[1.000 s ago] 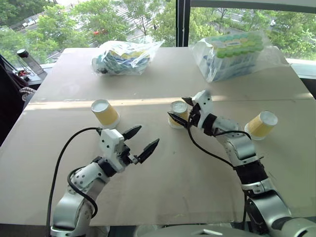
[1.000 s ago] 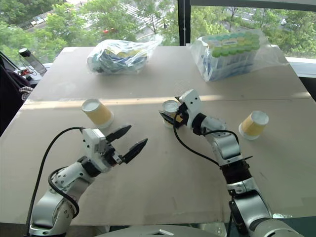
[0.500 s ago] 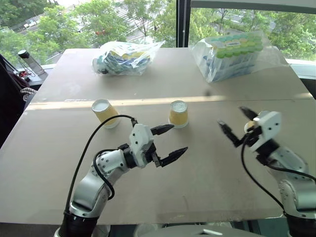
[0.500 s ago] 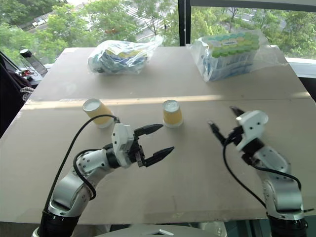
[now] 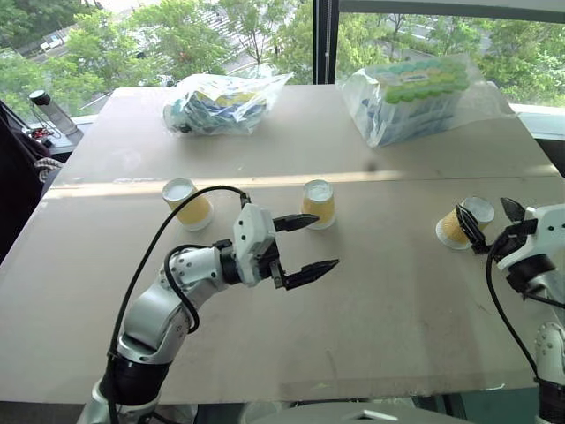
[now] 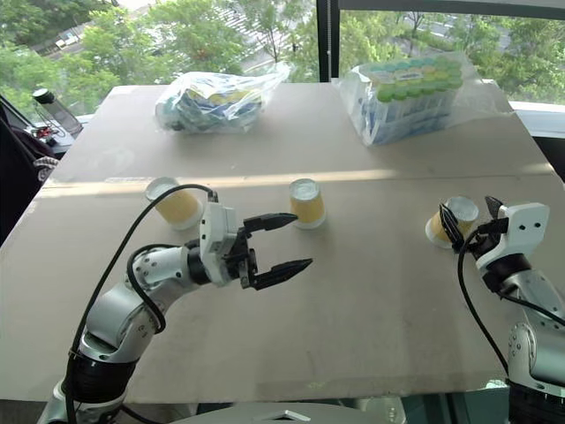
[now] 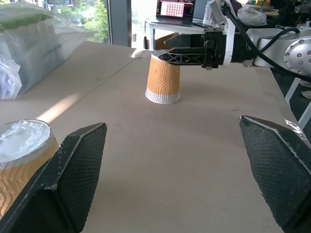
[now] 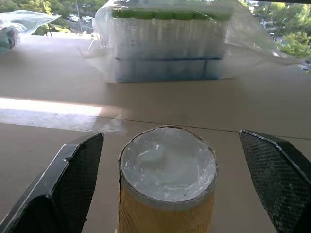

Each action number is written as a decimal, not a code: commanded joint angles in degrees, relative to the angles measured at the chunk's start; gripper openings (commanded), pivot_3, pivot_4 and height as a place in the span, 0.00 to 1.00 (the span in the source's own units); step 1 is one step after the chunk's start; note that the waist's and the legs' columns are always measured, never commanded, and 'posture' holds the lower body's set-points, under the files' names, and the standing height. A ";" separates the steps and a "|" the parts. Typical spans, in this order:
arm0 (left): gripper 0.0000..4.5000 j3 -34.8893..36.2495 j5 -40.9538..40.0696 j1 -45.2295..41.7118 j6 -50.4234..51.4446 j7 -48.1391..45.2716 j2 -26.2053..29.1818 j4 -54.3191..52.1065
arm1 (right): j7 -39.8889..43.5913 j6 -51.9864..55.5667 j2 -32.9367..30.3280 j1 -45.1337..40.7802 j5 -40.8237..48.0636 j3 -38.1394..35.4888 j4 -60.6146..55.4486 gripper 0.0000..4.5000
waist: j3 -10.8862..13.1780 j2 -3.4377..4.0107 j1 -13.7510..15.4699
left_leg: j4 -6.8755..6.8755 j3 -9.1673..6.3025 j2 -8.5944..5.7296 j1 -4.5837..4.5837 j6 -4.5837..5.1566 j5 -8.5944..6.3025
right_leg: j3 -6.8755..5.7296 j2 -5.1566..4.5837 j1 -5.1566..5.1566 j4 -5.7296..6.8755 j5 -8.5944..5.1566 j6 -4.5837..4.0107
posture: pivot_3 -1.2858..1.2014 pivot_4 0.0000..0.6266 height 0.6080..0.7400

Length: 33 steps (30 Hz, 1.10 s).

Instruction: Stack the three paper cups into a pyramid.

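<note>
Separately, three paper cups are seen upside down on the table [image 5: 371,309]: a left cup [image 5: 186,203], a middle cup [image 5: 319,203] and a right cup [image 5: 464,223]. Nothing is stacked. The left hand [image 5: 303,244] is held wide open, empty, beside the middle cup. The right hand [image 6: 468,222], wide open, is placed around the right cup without gripping it.

No text, label, brand, number or sign can be read on anything near either gripper.
</note>
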 commanded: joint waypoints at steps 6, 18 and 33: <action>1.00 0.88 -0.07 0.19 -0.72 0.00 -0.13 -0.60 | -1.11 0.52 0.29 0.08 2.31 -0.56 1.32 0.98 | 0.00 0.00 0.32 | 0.01 -0.02 0.00 -0.01 0.00 0.00 | 0.00 -0.01 -0.01 0.00 0.00 0.00 | 0.52 0.24 1.00; 1.00 1.71 0.13 1.34 -1.24 0.16 -0.06 -0.33 | -0.49 0.26 0.09 0.54 2.78 0.57 2.15 0.47 | 0.00 0.00 0.15 | 0.01 -0.01 0.00 0.00 0.00 0.00 | 0.01 -0.01 -0.01 0.00 0.00 0.00 | 0.52 0.24 1.00; 1.00 4.13 5.48 10.49 -2.70 13.22 -4.59 -6.18 | 1.34 1.97 1.29 -11.78 0.65 13.38 2.69 0.47 | 0.00 0.00 0.05 | 0.00 0.04 0.04 0.00 0.00 0.00 | 0.05 0.01 -0.03 0.02 0.00 0.00 | 0.52 0.24 1.00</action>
